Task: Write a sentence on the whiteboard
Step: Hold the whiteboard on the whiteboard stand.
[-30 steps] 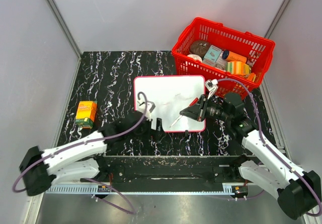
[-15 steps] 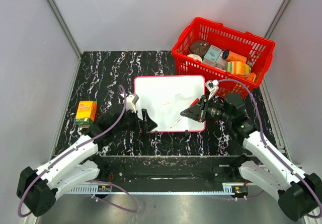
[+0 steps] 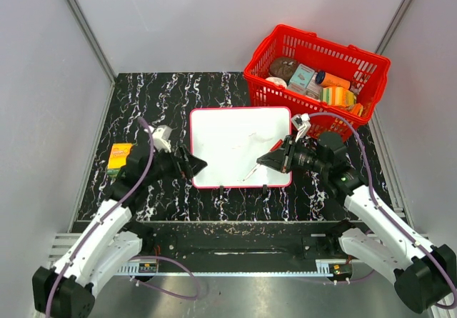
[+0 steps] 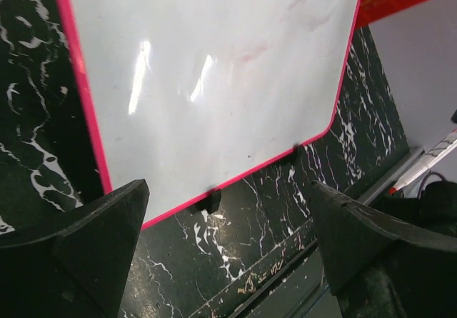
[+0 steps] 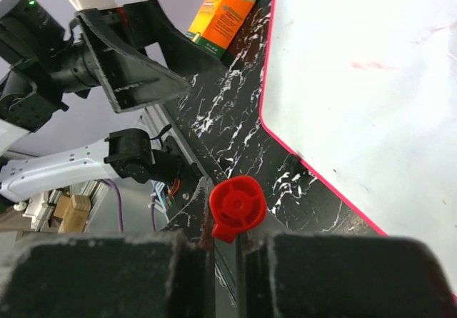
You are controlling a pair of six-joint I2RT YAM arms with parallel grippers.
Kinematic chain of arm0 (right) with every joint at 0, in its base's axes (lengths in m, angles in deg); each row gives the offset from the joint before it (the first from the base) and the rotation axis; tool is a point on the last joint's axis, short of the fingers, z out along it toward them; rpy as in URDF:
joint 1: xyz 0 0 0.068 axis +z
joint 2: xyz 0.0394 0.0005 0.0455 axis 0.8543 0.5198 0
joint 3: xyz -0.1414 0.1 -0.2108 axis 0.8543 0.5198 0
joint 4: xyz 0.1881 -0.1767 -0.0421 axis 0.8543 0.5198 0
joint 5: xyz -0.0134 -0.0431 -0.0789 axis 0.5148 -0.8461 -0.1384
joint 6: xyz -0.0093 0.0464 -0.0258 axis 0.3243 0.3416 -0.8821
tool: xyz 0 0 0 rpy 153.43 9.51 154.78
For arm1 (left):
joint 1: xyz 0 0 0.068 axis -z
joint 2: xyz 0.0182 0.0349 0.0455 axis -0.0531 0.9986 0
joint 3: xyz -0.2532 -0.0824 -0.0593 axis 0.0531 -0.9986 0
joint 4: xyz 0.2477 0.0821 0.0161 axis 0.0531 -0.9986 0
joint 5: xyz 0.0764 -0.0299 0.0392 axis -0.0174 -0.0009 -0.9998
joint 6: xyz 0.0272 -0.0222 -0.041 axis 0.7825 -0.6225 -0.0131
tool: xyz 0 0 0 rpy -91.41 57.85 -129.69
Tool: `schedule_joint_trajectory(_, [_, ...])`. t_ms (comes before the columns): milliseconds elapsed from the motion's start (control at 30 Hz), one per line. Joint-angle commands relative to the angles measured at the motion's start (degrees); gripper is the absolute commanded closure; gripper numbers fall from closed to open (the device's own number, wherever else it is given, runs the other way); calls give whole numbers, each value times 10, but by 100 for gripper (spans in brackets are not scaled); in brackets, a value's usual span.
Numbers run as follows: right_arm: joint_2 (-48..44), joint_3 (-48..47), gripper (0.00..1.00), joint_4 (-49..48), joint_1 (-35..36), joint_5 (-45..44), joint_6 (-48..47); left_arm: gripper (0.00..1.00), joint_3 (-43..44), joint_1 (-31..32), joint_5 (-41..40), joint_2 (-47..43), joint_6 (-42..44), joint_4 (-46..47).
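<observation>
The whiteboard [image 3: 239,143] lies flat in the middle of the black marble table, red-framed. It carries only faint red smudges; no readable sentence shows. My right gripper [image 3: 275,157] is shut on a marker [image 3: 253,169] with a red cap end, held tilted over the board's near right part, tip close to the near edge. In the right wrist view the red cap [image 5: 237,207] sits between my fingers, with the board [image 5: 371,82] beyond. My left gripper [image 3: 194,165] is open and empty, just off the board's near left corner. The left wrist view shows the board [image 4: 214,68] ahead.
A red basket [image 3: 318,75] with several packets stands at the back right, touching the board's far right corner. An orange box [image 3: 120,158] lies at the left, partly behind my left arm. Two small black clips [image 3: 221,186] sit on the board's near edge.
My left arm has swung left, off the board's near left part to just beside it. The right gripper and marker have stayed in place.
</observation>
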Motion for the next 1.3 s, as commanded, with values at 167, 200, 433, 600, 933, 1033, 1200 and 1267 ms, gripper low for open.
schedule_joint_trajectory(167, [-7, -30, 100, 18, 4, -38, -16, 1, -23, -83, 33, -85, -40, 22])
schedule_joint_trajectory(200, [-8, -30, 100, 18, 4, -38, -16, 1, -22, -87, 25, -92, -46, 20])
schedule_joint_trajectory(433, [-8, -30, 100, 36, 4, -47, -20, 1, -20, -92, -31, -156, -41, 13])
schedule_joint_trajectory(600, [-18, -27, 100, 40, 4, -58, -21, 1, -10, -92, -18, -147, -27, 19])
schedule_joint_trajectory(933, [-15, -27, 100, 41, 4, -55, -22, 1, -9, -92, 45, -69, -39, 95])
schedule_joint_trajectory(1033, [-17, -28, 100, 45, 4, -56, -25, 1, -18, -92, 56, -70, -45, 118])
schedule_joint_trajectory(1200, [-21, -28, 100, 51, 3, -65, -29, 1, -35, -92, 59, -91, -34, 141])
schedule_joint_trajectory(1267, [-19, -32, 100, 55, 4, -64, -32, 1, -35, -92, 48, -101, -29, 137])
